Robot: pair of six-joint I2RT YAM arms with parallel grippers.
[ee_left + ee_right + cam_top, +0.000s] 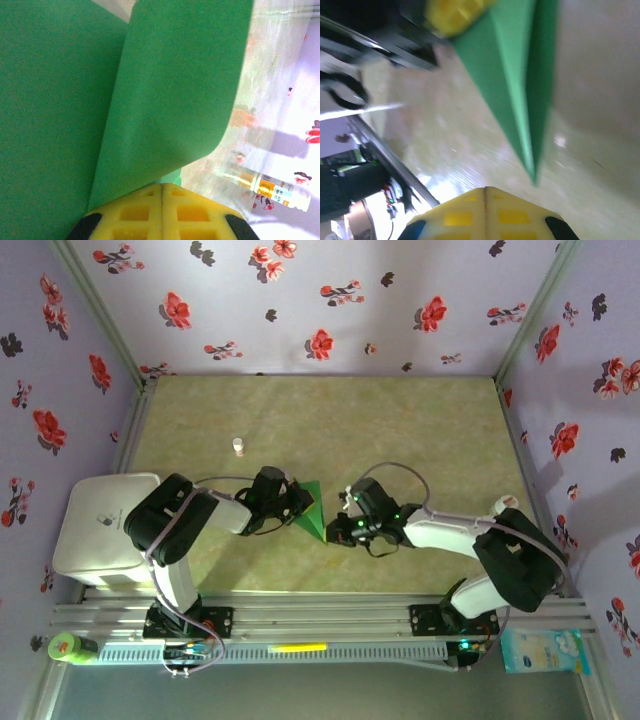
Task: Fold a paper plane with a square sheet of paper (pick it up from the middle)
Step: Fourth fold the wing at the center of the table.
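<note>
Top view: the sheet of paper (312,512), folded into a narrow green triangle, is at the middle of the table (400,420), between the two grippers. Its long axis runs from a wide edge on the far side to a sharp tip on the near side, angled slightly right, and the tip points towards the right gripper (335,528). The left gripper (298,502) sits at the paper's left edge.

Left wrist view: the yellow pads (135,215) are pressed together along a single seam, and the paper (175,100) rises from between them in two layers that meet at a crease. The left gripper therefore clamps the paper.

Right wrist view: the right gripper's pads (520,217) also meet with no gap and hold nothing. The paper's tip (534,172) hangs just beyond them without touching.

Both arms reach inwards from their bases with bent elbows, so the wrists face each other across the paper. A small white bottle (238,446) stands upright on the far left of the table, well away from the paper. A white box (100,525) sits at the left edge, and its inside cannot be seen.
</note>
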